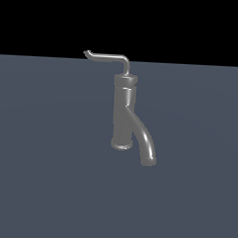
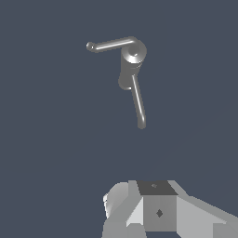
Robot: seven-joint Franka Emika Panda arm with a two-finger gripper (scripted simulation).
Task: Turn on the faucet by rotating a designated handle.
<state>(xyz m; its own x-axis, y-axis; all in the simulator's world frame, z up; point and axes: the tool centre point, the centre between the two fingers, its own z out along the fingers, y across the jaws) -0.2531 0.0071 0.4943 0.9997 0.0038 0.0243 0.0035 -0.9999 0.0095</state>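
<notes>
a grey faucet (image 1: 123, 111) stands upright on a dark blue-grey floor (image 1: 48, 186), untouched.

your gripper (image 2: 139, 218) sits well apart from it, seen only in the wrist view; its fingers are cut off, so you cannot tell its opening. the thin handle (image 1: 108, 56) points toward the exterior view's left; the thick spout (image 1: 145, 142) curves down toward its right.
</notes>
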